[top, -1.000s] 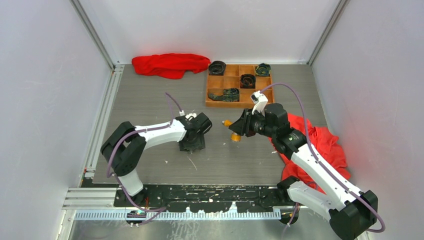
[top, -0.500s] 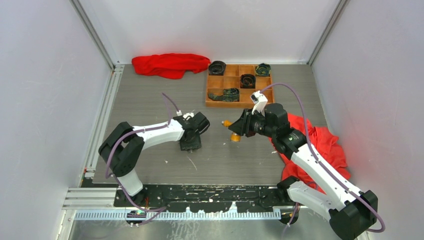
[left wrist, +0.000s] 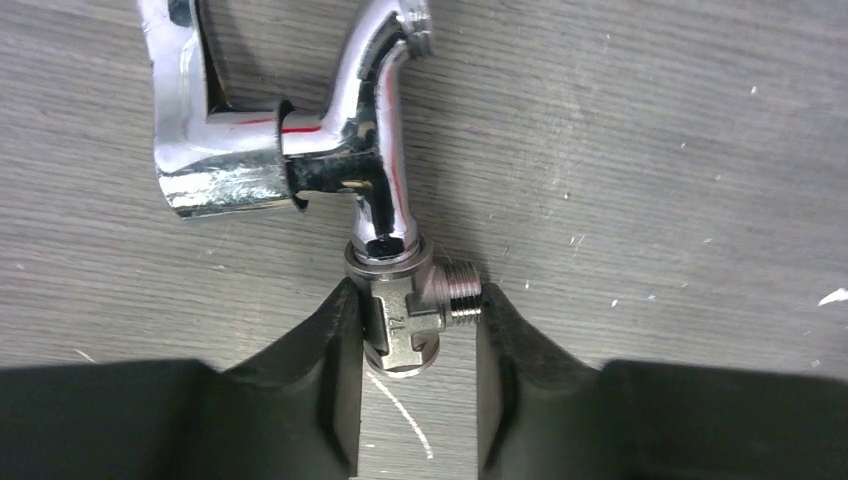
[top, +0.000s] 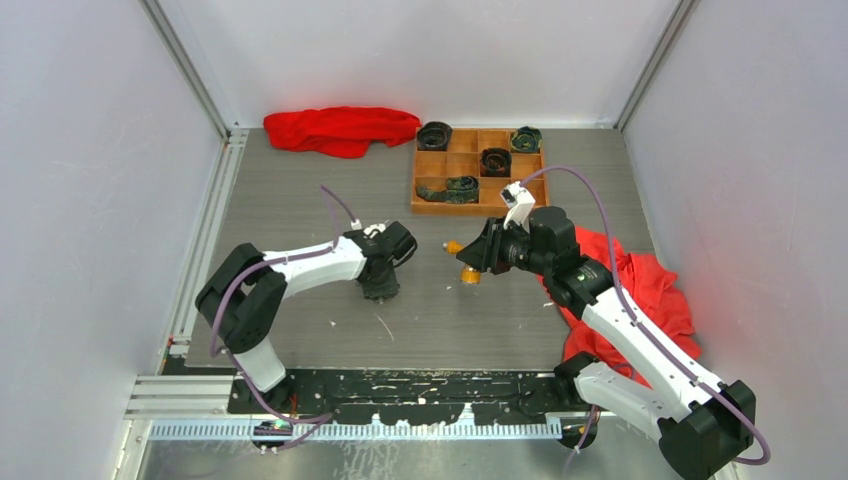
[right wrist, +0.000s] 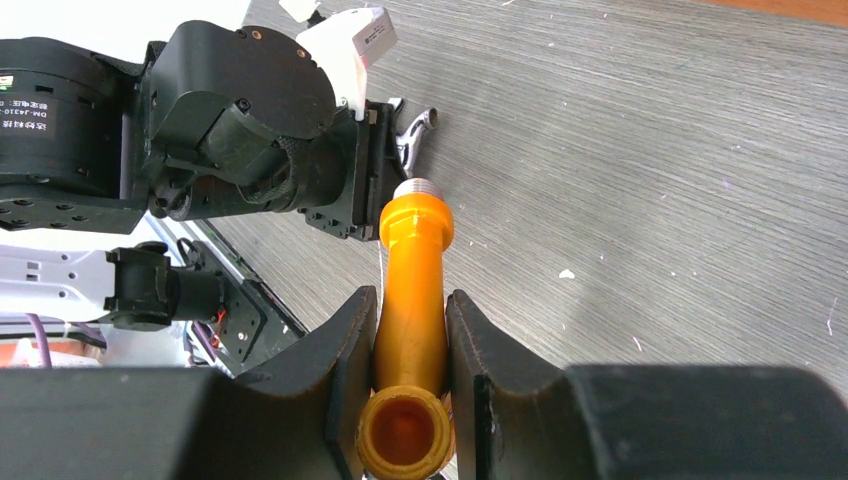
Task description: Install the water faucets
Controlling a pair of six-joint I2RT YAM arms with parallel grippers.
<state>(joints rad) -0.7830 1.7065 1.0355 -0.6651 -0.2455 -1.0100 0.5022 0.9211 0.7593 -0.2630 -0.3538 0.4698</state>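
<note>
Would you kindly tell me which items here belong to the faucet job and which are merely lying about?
Job: silver faucet, orange faucet.
Lying about: rear red cloth, right-hand red cloth, wooden tray, dark rolled items in it.

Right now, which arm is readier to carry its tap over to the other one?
Right, probably. The right gripper clamps the orange faucet, threaded end pointing at the left gripper. The left jaws grip the silver faucet, lying on the table.
</note>
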